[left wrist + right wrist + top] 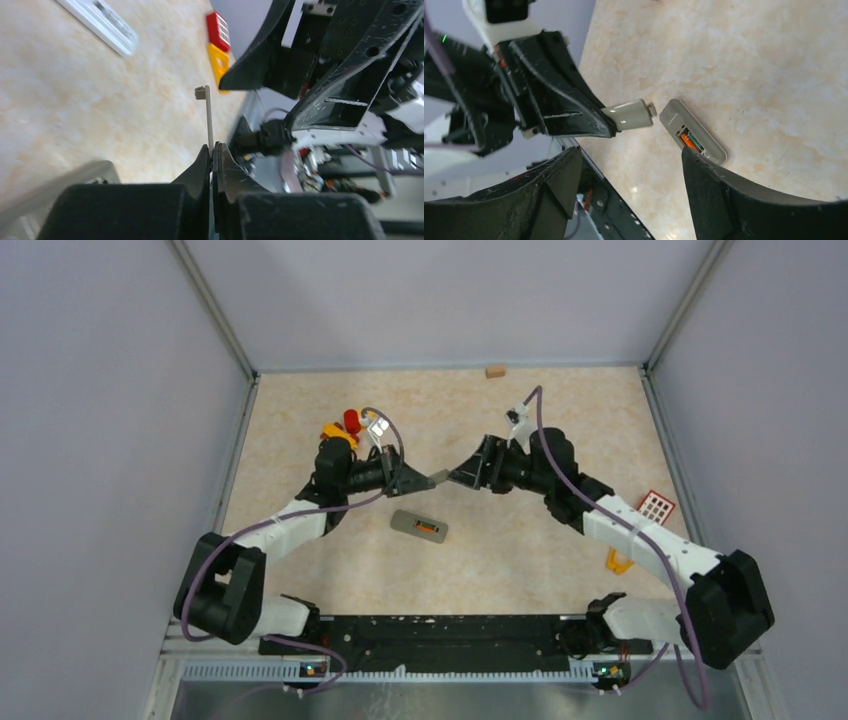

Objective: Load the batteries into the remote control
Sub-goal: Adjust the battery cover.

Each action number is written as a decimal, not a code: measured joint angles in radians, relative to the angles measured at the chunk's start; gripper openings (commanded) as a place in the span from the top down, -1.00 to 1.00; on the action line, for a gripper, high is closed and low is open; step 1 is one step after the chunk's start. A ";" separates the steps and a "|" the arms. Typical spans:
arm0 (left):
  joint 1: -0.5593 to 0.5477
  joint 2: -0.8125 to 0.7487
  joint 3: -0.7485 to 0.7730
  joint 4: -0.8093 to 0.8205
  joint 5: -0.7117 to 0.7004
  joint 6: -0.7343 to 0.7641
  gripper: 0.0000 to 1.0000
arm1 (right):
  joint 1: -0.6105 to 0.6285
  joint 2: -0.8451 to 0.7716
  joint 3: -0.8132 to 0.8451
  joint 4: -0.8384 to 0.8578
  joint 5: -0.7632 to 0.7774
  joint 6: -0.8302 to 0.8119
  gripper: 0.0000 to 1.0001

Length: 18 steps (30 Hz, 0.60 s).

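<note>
Remote point(419, 526) with batteries point(690, 141) on table point(546, 413), near left claw point(425, 481) pinching grey cover point(631, 114)

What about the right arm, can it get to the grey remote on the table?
Probably yes. The right gripper hangs open and empty near the remote, which lies uncovered. The left gripper, shut on the grey lid, is beside it, not between.
</note>
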 measured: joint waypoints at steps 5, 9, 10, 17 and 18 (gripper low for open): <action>0.000 -0.006 0.015 -0.024 0.199 -0.050 1.00 | -0.001 -0.069 0.000 -0.003 -0.179 -0.256 -0.45; 0.000 -0.047 0.016 -0.057 0.280 -0.056 1.00 | -0.002 -0.069 0.000 -0.032 -0.245 -0.350 -0.23; 0.000 -0.058 0.016 -0.064 0.291 -0.054 1.00 | -0.002 -0.069 0.000 -0.046 -0.256 -0.365 -0.17; 0.000 -0.086 0.025 -0.083 0.346 -0.049 1.00 | -0.002 -0.043 -0.001 -0.043 -0.346 -0.369 0.12; 0.000 -0.086 0.025 -0.084 0.351 -0.049 1.00 | -0.002 -0.042 -0.002 -0.028 -0.359 -0.362 0.12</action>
